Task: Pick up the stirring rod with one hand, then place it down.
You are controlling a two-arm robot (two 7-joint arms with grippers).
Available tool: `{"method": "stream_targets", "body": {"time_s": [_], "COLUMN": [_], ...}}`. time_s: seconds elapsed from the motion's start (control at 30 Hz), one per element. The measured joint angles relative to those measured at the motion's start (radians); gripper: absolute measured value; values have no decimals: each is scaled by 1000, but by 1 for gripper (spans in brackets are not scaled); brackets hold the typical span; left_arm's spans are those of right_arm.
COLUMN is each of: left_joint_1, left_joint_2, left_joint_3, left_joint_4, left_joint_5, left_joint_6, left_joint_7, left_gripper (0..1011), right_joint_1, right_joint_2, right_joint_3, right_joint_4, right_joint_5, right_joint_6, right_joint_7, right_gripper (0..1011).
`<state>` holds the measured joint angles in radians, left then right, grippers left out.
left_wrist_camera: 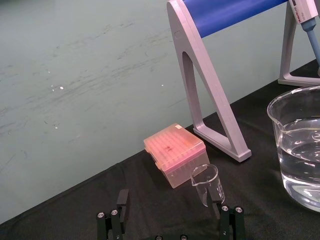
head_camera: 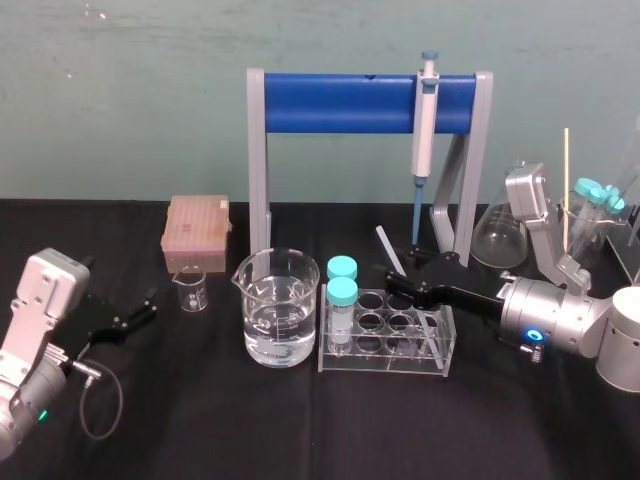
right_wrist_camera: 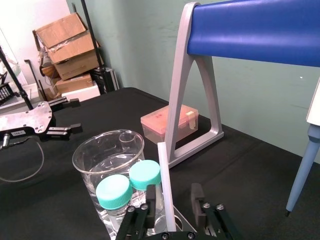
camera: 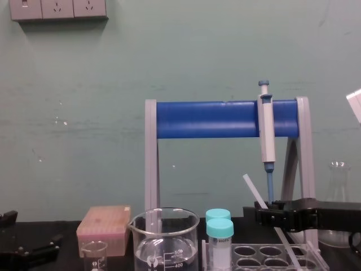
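**Stirring rod** (right_wrist_camera: 164,170): tilted, passing between the fingers of the right gripper (right_wrist_camera: 175,199) above the tube rack (head_camera: 440,352). Its upper end rises past the fingertips and its lower end slants down into the rack.

**Right gripper:** fingers narrowly apart. Neither finger (right_wrist_camera: 152,197) is against the rod, with a gap at each.

**Left gripper** (head_camera: 143,310): spread, low at table left.

**Writing:** beaker (camera: 163,237), graduation "400". The tube label is unreadable.

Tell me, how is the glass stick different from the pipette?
The stirring rod is plain whitish; the pipette is white with a blue tip. The rod leans tilted between the right gripper's fingers; the pipette hangs upright on the blue stand. Both are long and thin.
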<state>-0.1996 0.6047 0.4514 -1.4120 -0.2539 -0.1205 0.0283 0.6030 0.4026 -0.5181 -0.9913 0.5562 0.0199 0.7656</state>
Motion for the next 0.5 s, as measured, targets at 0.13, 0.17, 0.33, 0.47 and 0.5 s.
{"method": "stream_targets", "body": {"time_s": [0.13, 0.17, 0.33, 0.47, 0.5], "left_joint_1": [0, 0, 0, 0, 0], "left_joint_2": [0, 0, 0, 0, 0], "left_joint_3": [0, 0, 0, 0, 0], "left_joint_4": [0, 0, 0, 0, 0], "left_joint_5": [0, 0, 0, 0, 0], "left_joint_6": [0, 0, 0, 0, 0], "left_joint_7": [0, 0, 0, 0, 0], "left_gripper": [1000, 1000, 1000, 1000, 1000], "right_joint_1": [0, 0, 0, 0, 0], "right_joint_2": [0, 0, 0, 0, 0], "right_joint_3": [0, 0, 0, 0, 0], "right_joint_4": [0, 0, 0, 0, 0], "right_joint_5": [0, 0, 0, 0, 0], "right_joint_6": [0, 0, 0, 0, 0], "right_joint_7": [0, 0, 1, 1, 1], "right_gripper": [320, 320, 146, 72, 72]}}
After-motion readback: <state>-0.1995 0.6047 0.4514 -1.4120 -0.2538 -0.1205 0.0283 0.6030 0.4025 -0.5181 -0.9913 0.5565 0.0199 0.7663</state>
